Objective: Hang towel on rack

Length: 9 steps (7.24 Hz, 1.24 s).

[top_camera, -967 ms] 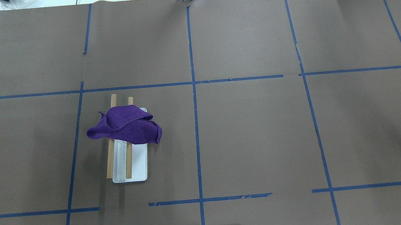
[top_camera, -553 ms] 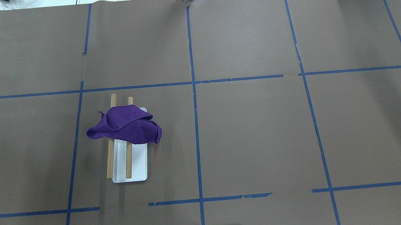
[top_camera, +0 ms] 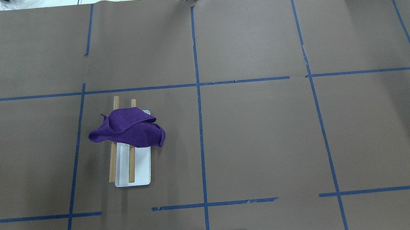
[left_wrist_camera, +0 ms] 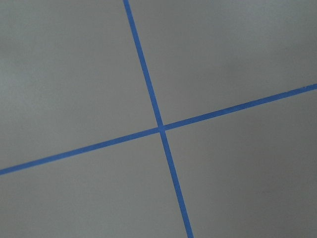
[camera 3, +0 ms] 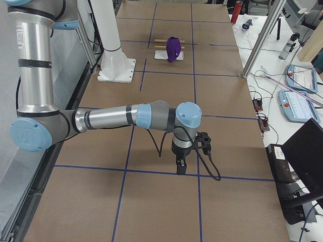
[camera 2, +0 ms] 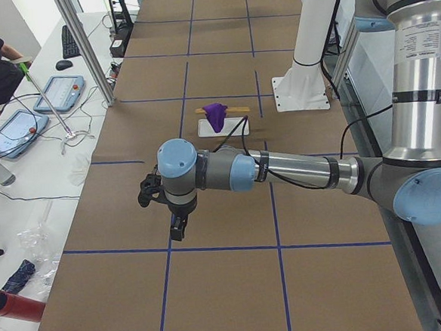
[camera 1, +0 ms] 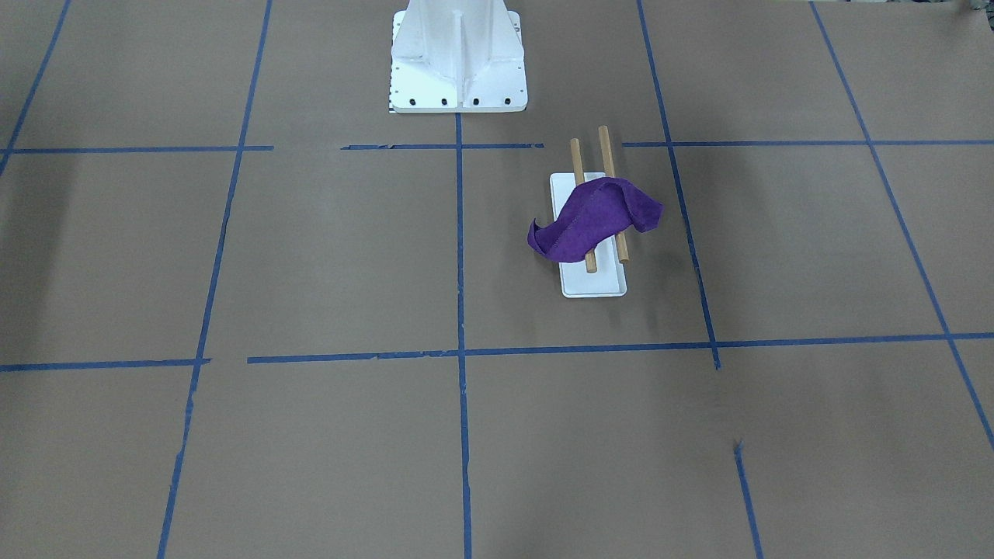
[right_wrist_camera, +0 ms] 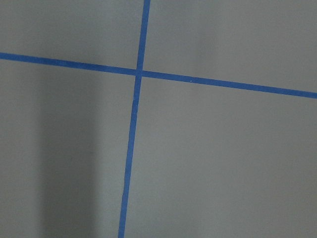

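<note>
Purple towel (top_camera: 127,130) draped over both bars of the rack (top_camera: 141,171), near 9 o'clock on the table (top_camera: 265,132). Looks done, nothing left. Left pincer (camera 2: 177,227) and right pincer (camera 3: 180,166) far off; cannot tell whether gaping or closed.

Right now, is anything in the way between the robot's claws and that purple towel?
Nothing visible does. The towel is draped over the rack; only the table and its blue tape lines show between it and the left gripper or the right gripper.
</note>
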{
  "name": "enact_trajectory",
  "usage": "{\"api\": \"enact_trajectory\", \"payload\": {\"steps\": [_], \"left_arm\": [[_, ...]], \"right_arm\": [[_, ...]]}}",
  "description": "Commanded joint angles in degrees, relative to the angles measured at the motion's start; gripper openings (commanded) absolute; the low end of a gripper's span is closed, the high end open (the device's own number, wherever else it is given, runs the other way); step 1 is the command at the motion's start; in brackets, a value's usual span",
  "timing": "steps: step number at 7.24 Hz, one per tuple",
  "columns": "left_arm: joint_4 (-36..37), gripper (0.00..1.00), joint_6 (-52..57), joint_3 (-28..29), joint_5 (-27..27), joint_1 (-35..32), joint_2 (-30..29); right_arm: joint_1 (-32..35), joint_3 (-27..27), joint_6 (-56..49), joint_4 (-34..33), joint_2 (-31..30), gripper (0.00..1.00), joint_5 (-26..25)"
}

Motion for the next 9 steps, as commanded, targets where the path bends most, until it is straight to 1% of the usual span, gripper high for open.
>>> {"api": "enact_trajectory", "payload": {"steps": [1, 2, 4, 9], "left_arm": [[-0.34, 1.00, -2.11, 0.14, 0.01, 1.52, 1.43], [-0.43, 1.00, -2.20, 0.23, 0.10, 2.57, 1.43], [-0.34, 1.00, -2.20, 0.23, 0.19, 2.67, 1.52], [-0.43, 1.00, -2.20, 0.14, 0.10, 2.76, 2.31]], "right_arm": [[-1.91, -0.50, 2.77, 0.04, -0.13, 1.00, 0.87], [-1.92, -0.07, 2.96, -0.91, -0.56, 1.00, 5.84], [-4.36, 0.29, 3.14, -1.37, -0.48, 1.00, 6.15], [-4.82, 0.29, 3.23, -1.19, -0.39, 1.00, 6.06]]}}
